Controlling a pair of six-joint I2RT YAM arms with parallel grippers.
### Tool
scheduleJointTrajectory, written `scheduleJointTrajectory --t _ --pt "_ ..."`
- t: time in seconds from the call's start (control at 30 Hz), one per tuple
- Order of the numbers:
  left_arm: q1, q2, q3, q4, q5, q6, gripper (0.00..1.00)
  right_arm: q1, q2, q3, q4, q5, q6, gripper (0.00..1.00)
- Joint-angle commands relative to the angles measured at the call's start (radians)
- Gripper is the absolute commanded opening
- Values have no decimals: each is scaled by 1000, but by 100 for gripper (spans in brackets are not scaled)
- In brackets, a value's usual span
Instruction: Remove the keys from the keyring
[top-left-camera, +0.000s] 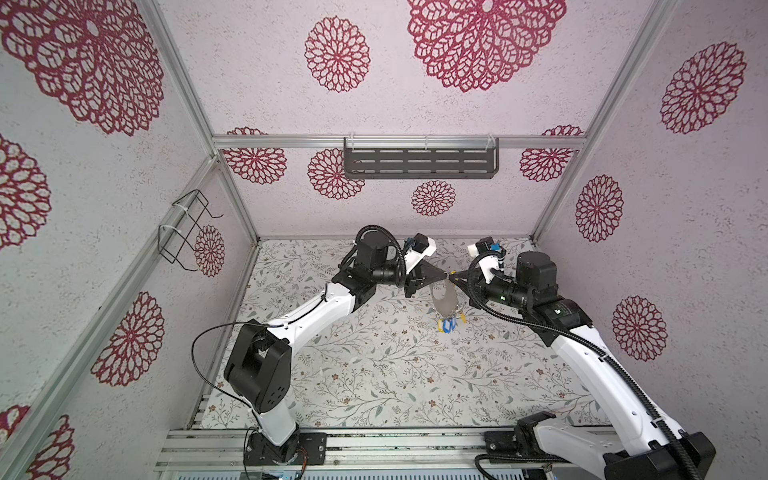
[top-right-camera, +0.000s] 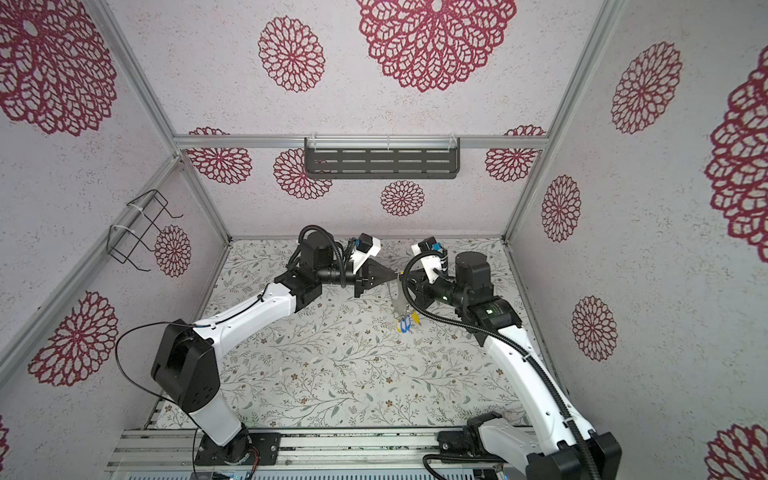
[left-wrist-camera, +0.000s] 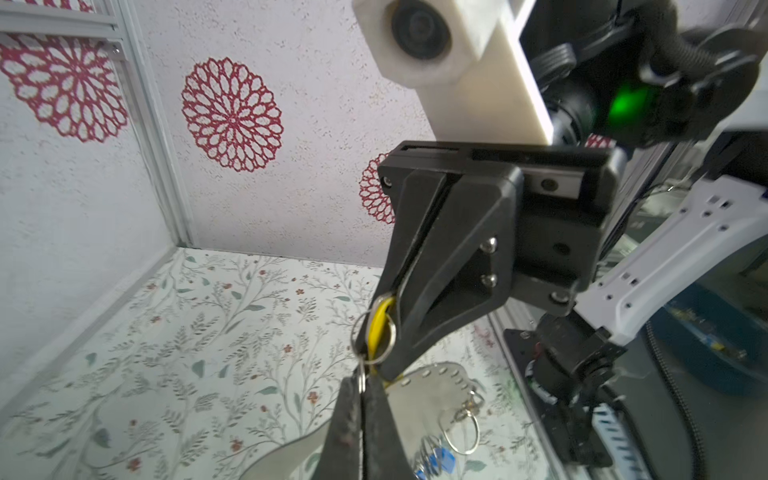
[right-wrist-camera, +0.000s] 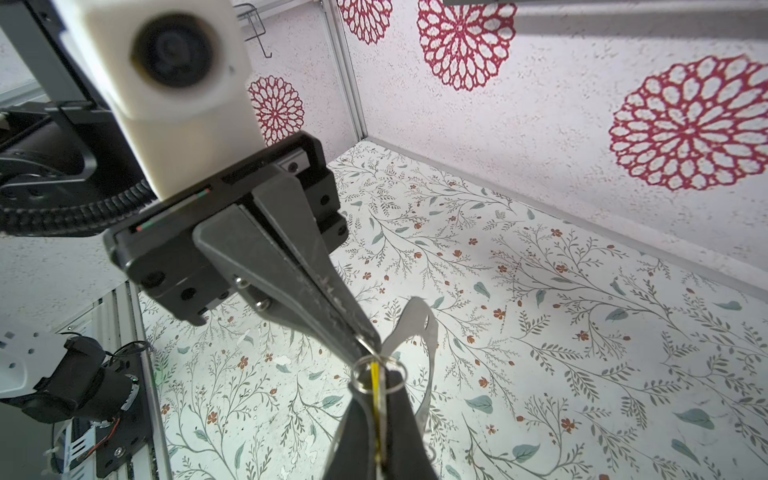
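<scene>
Both grippers meet tip to tip in the air over the table. The grey keyring (top-left-camera: 444, 301) (top-right-camera: 398, 301) hangs below them, tilted, and shows in both wrist views (left-wrist-camera: 428, 399) (right-wrist-camera: 415, 320). A bunch of blue and yellow keys (top-left-camera: 449, 325) (top-right-camera: 405, 325) dangles from its lower rim. My right gripper (right-wrist-camera: 377, 378) (top-left-camera: 454, 274) is shut on a yellow key (right-wrist-camera: 376, 399) (left-wrist-camera: 380, 328) that carries a silver split ring (right-wrist-camera: 376, 371). My left gripper (left-wrist-camera: 363, 380) (top-left-camera: 444, 274) is shut on a small silver ring (left-wrist-camera: 362, 374) linked to that split ring.
A dark slotted shelf (top-left-camera: 420, 158) hangs on the back wall. A black wire rack (top-left-camera: 187, 230) is fixed to the left wall. Aluminium rails (top-left-camera: 374, 444) run along the table's front edge. The floral mat (top-left-camera: 374, 374) covers the table.
</scene>
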Motion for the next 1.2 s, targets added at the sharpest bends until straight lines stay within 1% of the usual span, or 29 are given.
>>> scheduleJointTrajectory --t 0.0,0.13,0.2,0.23,0.3,0.43,0.47,0.5,0.53,0.57,0.6,0.63,0.67,0.73,0.77,0.83,0.87,0.93,0.97,1.03,1.13,1.17 --pt "-3 8 20 -24 14 13 0 -7 -18 51 41 4 12 0" --pt "0 -12 16 -24 17 -3 0 -16 -28 16 49 65 27 0" --pt "6 -28 1 26 14 -52 0 -24 -31 -23 73 97 54 0" --pt "13 -35 -10 67 13 -90 0 -25 -32 -42 90 97 70 0" --pt "26 -49 -45 208 5 -206 0 -25 -36 -89 141 82 109 0" --pt "46 -46 -84 486 -24 -477 0 -22 -28 -161 301 -29 253 0" --pt "48 -39 -87 548 -28 -543 0 -18 -28 -174 347 -52 293 2" --pt "48 -33 -89 595 -35 -594 0 -11 -27 -182 381 -65 320 6" --pt "48 -27 -89 647 -43 -650 0 -3 -27 -183 404 -77 344 13" --pt "49 -20 -91 699 -53 -714 0 2 -30 -181 415 -86 359 23" --pt "49 -13 -92 733 -66 -767 0 2 -36 -175 416 -89 368 29" --pt "51 -6 -91 774 -83 -827 0 2 -45 -166 404 -79 370 33" --pt "54 1 -92 808 -96 -884 0 -3 -59 -154 372 -47 361 34" --pt "59 13 -96 865 -119 -976 0 -22 -90 -136 320 15 341 33" --pt "60 19 -98 895 -134 -1017 0 -43 -102 -126 299 29 340 30" --pt "60 33 -96 945 -145 -1086 0 -82 -115 -108 291 9 349 22" --pt "62 43 -92 975 -143 -1122 0 -103 -117 -99 298 -11 362 17" --pt "61 61 -85 1039 -136 -1190 0 -123 -117 -78 332 -61 393 10" --pt "62 71 -80 1074 -131 -1226 0 -127 -114 -67 369 -96 418 7" --pt "62 90 -71 1128 -133 -1284 0 -127 -97 -62 475 -151 492 6" --pt "61 100 -66 1171 -138 -1325 0 -126 -50 -74 720 -232 673 7" --pt "62 96 -66 1166 -138 -1322 0 -127 -32 -81 808 -249 738 9"
